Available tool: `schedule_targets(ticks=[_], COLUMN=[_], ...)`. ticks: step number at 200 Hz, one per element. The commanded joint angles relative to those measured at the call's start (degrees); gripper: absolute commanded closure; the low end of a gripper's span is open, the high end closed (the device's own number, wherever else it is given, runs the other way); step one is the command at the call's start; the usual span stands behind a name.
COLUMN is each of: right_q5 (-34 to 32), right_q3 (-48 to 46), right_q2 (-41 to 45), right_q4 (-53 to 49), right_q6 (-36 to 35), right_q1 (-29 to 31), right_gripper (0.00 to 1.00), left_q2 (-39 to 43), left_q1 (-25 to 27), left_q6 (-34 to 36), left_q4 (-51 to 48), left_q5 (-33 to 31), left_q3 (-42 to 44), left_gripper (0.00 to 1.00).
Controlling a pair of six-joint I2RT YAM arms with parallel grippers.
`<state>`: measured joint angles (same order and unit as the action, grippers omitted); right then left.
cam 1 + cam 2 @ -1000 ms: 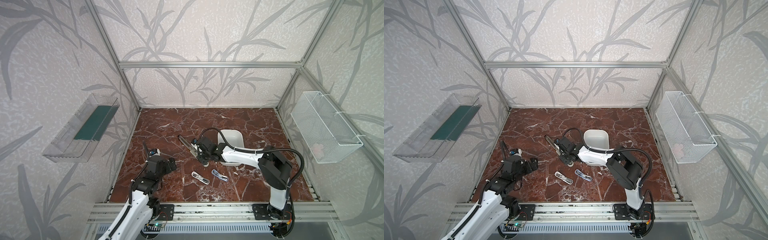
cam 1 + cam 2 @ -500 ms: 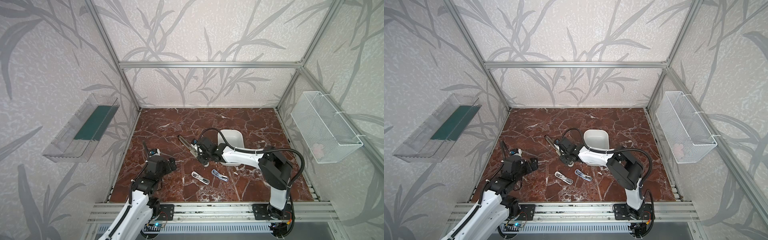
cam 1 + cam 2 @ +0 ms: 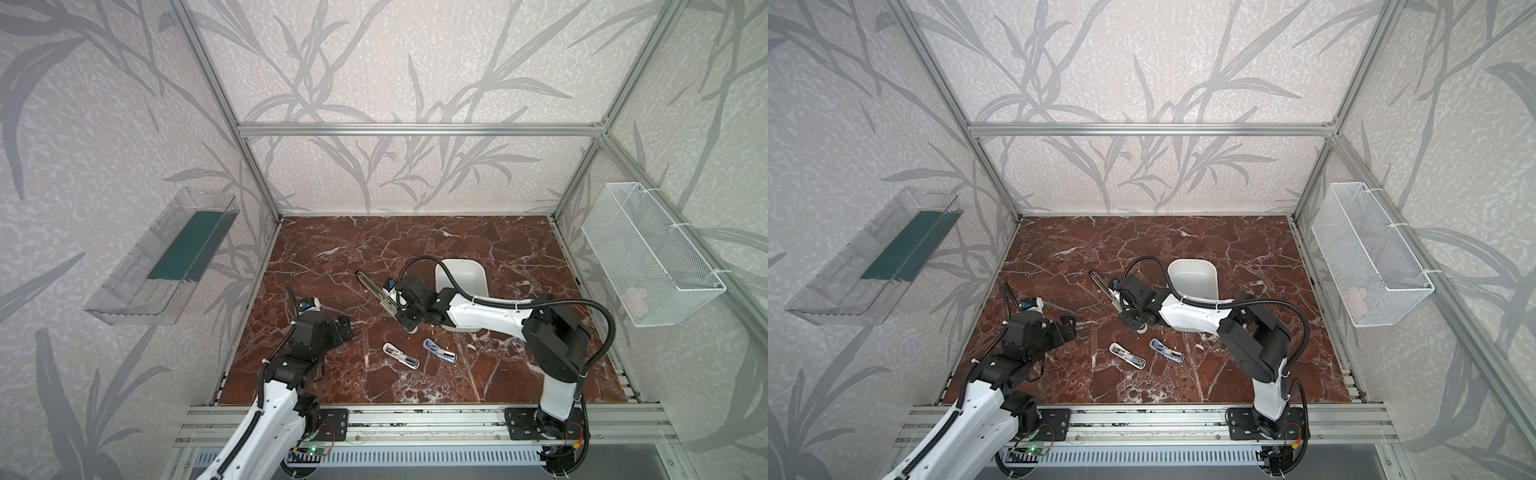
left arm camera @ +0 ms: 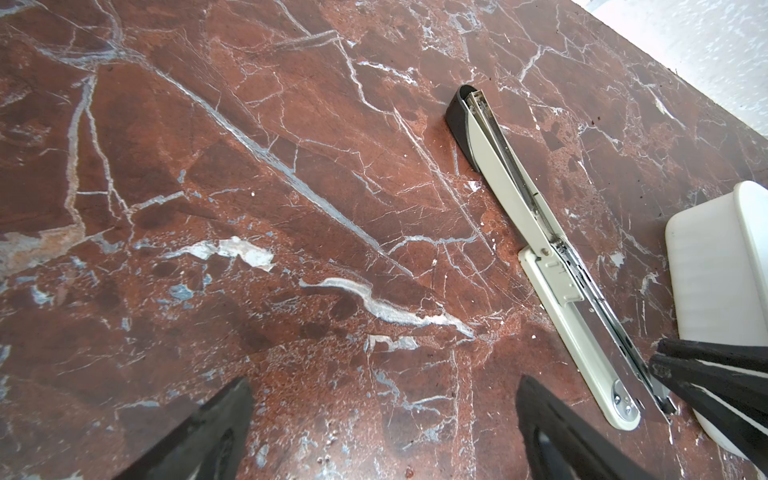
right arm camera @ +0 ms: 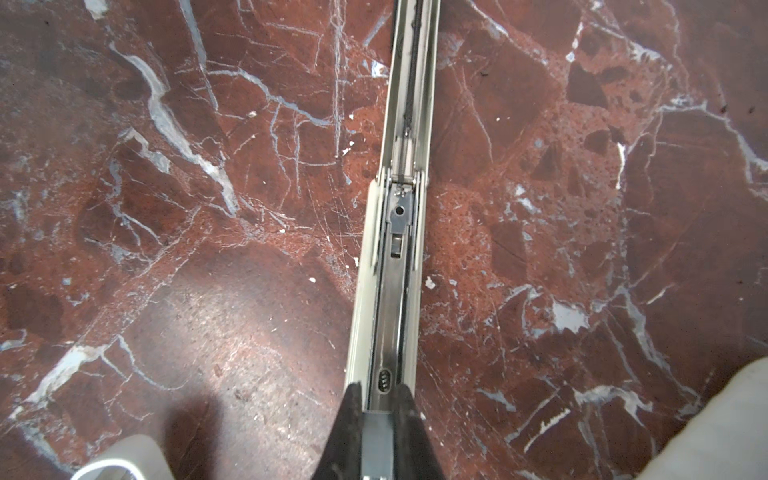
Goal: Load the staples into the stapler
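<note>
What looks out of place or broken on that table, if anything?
Nothing looks broken. The stapler lies hinged fully open and flat on the table, its metal rail bared, as for loading. The right gripper is shut at the rail's end. Two small pale items lie loose and askew nearer the front.

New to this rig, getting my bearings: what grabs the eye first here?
The long white stapler lies open flat mid-table, the right gripper shut on a grey strip of staples over its channel. The left gripper hangs open to the left; a white bin sits beside the stapler.
</note>
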<state>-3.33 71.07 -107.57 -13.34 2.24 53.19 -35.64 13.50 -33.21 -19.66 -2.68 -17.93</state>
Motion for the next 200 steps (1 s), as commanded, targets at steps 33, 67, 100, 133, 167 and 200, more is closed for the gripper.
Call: schedule_targets(ticks=[33,67,100,133,167,200], right_q5=[-0.11,0.65,0.43,0.13,0.0,-0.09], right_q3=[-0.22,-0.01,0.04,0.38,0.57,0.96], right_q2=[0.65,0.07,-0.45,-1.21,-1.6,-2.29], right_q4=[0.09,0.15,0.14,-0.19,-0.32,-0.62], right_q6=[-1.48,-1.47,-1.67,-1.83,-1.81,-1.89], right_q1=[-0.32,-0.37,-0.37,-0.37,-0.44,-0.37], right_gripper=[1.0,1.0,1.0,1.0,1.0,1.0], left_q2=[0.43,0.41,0.43,0.48,0.48,0.48], left_q1=[-0.18,-0.23,-0.23,-0.23,-0.23,-0.23], left_q6=[-1.1,-1.13,-1.12,-1.11,-1.11,-1.08], left_q4=[0.81,0.87,0.85,0.76,0.78,0.76], left_q5=[-0.57,-0.52,-0.49,-0.49,-0.49,-0.5], left_q3=[-0.52,-0.52,-0.5,-0.44,-0.44,-0.44], left_gripper=[0.01,0.01,0.01,0.01,0.01,0.01])
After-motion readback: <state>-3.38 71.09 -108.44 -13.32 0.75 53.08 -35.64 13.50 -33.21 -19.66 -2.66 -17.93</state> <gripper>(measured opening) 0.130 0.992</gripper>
